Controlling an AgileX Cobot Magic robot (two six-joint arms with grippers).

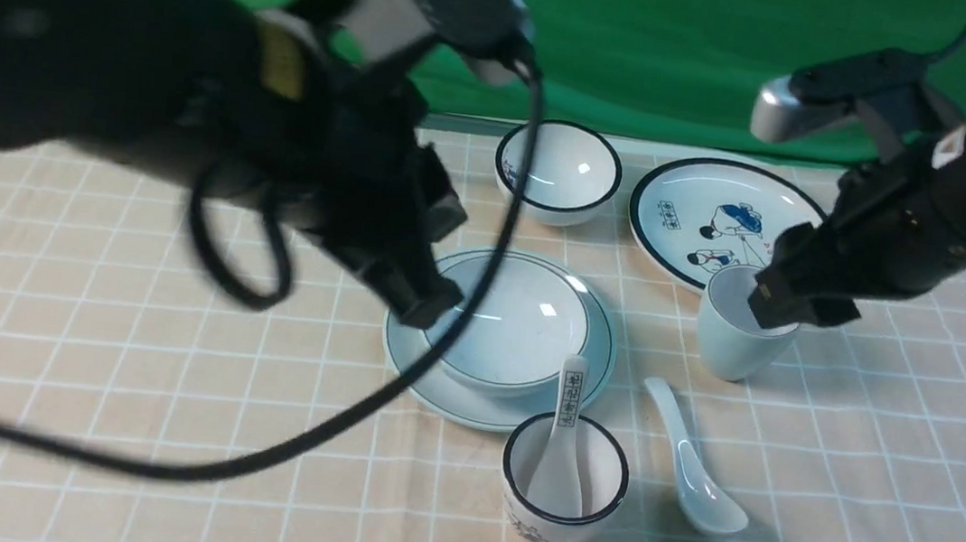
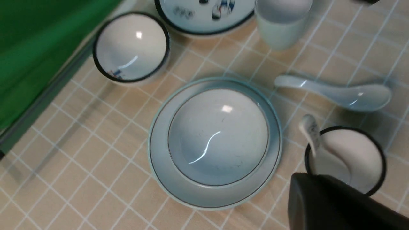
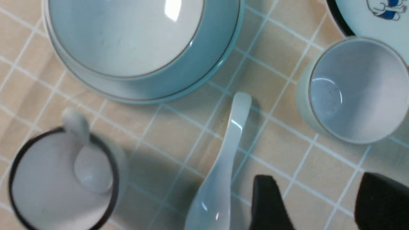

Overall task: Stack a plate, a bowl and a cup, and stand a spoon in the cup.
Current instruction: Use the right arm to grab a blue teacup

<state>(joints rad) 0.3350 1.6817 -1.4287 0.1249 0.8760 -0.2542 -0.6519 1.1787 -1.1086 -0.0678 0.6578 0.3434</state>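
At the middle of the checked cloth the bowl sits inside the plate, and nothing lies in the bowl. The front view hides the bowl's left rim behind the left gripper, whose fingers are pressed together on nothing. The left wrist view shows what is hidden there: a full ring of plate around the bowl. Of the gripper itself it shows only one dark mass.

To the right the cup stands upright and empty on the cloth, close against the near edge of the cartoon plate (whether they touch I cannot tell). From the front the right gripper seems to dip into the cup's mouth. The right wrist view says otherwise: its two fingers stand wide apart with only cloth between them, and the cup is clear of both.

The spoon lies flat on the cloth between the cup and the black-rimmed cup, with its handle pointing far and ending just beside the plate. The black-rimmed cup, nearest of all, holds the lettered spoon, scoop down, with the handle leaning over its far rim. Far behind the plate, the small black-rimmed bowl is empty.
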